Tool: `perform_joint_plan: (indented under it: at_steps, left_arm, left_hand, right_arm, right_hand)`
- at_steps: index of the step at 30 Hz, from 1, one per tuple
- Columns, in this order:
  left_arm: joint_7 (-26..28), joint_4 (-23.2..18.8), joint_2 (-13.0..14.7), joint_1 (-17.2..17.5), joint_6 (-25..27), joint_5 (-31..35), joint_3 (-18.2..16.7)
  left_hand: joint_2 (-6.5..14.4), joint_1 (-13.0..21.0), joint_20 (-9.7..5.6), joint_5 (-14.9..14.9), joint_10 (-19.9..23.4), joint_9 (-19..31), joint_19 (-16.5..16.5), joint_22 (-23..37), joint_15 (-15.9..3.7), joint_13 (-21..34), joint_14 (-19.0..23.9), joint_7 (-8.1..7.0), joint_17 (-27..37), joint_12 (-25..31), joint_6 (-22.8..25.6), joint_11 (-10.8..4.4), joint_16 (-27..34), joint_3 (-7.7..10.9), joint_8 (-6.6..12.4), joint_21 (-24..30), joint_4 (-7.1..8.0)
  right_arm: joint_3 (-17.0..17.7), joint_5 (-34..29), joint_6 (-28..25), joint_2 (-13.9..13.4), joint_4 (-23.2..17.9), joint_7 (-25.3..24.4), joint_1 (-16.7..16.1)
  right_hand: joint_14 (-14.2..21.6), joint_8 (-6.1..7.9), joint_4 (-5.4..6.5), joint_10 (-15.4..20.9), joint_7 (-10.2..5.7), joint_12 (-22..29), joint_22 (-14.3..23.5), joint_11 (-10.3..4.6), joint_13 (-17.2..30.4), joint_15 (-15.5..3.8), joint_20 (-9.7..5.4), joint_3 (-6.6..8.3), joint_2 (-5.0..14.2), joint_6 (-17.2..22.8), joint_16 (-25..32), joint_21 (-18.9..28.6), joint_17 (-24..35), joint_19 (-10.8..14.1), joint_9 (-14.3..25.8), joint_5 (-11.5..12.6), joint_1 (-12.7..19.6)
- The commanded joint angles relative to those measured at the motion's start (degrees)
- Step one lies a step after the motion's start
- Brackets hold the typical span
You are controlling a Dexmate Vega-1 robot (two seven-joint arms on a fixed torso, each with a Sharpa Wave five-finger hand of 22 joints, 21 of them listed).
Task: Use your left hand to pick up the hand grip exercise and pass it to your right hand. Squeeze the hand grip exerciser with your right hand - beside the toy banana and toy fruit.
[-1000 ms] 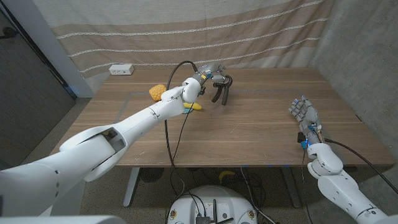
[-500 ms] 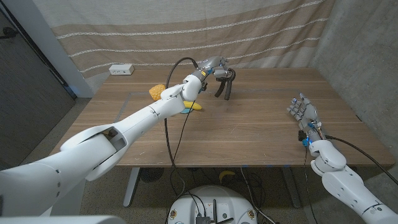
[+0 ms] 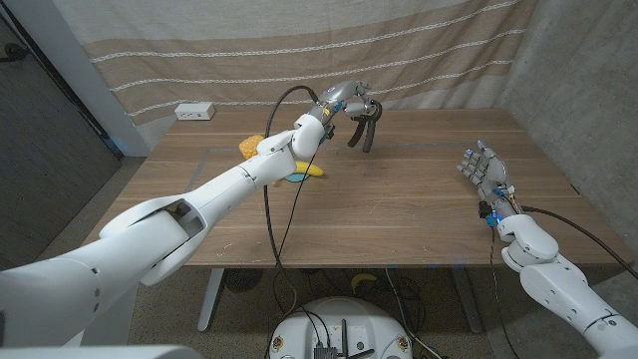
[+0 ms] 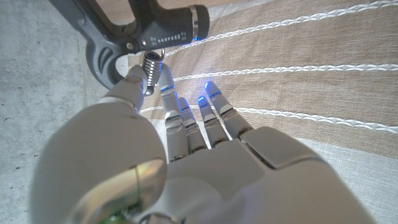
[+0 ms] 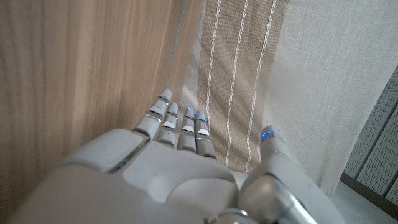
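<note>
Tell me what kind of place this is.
Probably a robot lab or test room: a bare wooden table, a striped cloth backdrop hung behind it, and a concrete wall on one side, with cables trailing.

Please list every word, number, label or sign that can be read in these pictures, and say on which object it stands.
No text can be read.
Hand grip exerciser: a row of small pale marks along its black body, perhaps a scale, too small to read; it is held in the left hand.
White power strip at the far table edge: no legible label.
</note>
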Motion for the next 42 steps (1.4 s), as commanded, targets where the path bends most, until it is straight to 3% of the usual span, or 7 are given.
perform_joint_plan:
  at_steps: [1,13,16,42]
  left_arm:
    - [0.32,-0.60,-0.06,0.07,-2.59,-0.63,-0.93]
    - [-0.16,-1.64,0.06,0.40,-4.51,-1.29,-1.83]
    - [-0.31,-1.71,0.05,0.29,-4.80,-1.23,-1.94]
    - [0.34,2.74,-2.66,-0.79,-9.60,-4.18,-3.01]
  left_hand:
    - [1.87,1.16,-0.10,0.33,0.94,14.27,0.27,0.09,-7.27,0.32,0.37,-0.93,0.08,-0.15,0.54,-0.98,0.12,1.59,12.56,0.36,0.82]
    - [1.82,0.88,-0.14,0.32,1.01,14.34,0.27,0.08,-7.43,0.33,0.41,-1.00,0.07,-0.19,0.34,-1.03,0.07,1.93,12.86,0.42,0.80]
    - [1.76,0.81,-0.15,0.32,1.00,14.33,0.29,0.08,-7.47,0.33,0.38,-1.10,0.05,-0.21,0.37,-1.05,0.04,2.01,12.96,0.45,0.77]
    - [1.57,0.21,-0.24,0.35,1.24,13.96,0.28,0.07,-7.55,0.34,0.46,-1.21,0.00,-0.22,0.20,-1.15,-0.03,2.78,13.42,0.59,0.68]
  right_arm:
    - [-1.79,-0.47,-1.29,-1.53,1.11,3.22,3.38]
    - [-3.87,-0.85,-1.93,-2.27,2.09,5.71,6.33]
    - [-4.31,-0.88,-2.08,-2.39,2.15,6.14,6.89]
    - [-9.76,-0.31,-2.81,-2.26,5.60,14.71,15.17]
  right_hand:
    - [-0.06,0.56,-0.06,0.46,0.51,0.46,0.10,0.39,0.13,0.03,-0.14,-0.36,-0.87,0.46,-0.21,-0.05,0.12,0.28,0.14,-0.09,-0.09]
    - [-0.58,0.52,-0.07,-0.19,0.52,0.33,0.08,0.16,0.14,0.24,0.05,-1.06,-1.84,0.19,-0.58,-0.36,0.11,-0.38,0.15,-0.03,-0.67]
    - [-0.95,0.53,-0.07,-0.41,0.38,0.34,0.08,-0.41,0.15,0.31,0.87,-1.31,-2.13,0.10,-0.82,-0.62,0.10,-1.07,0.15,0.04,-0.85]
    - [-1.23,0.65,-0.01,-0.77,0.24,0.46,0.10,-0.44,0.15,0.67,1.72,-2.03,-2.89,0.05,-1.19,-0.79,0.08,-1.75,0.17,0.22,-1.43]
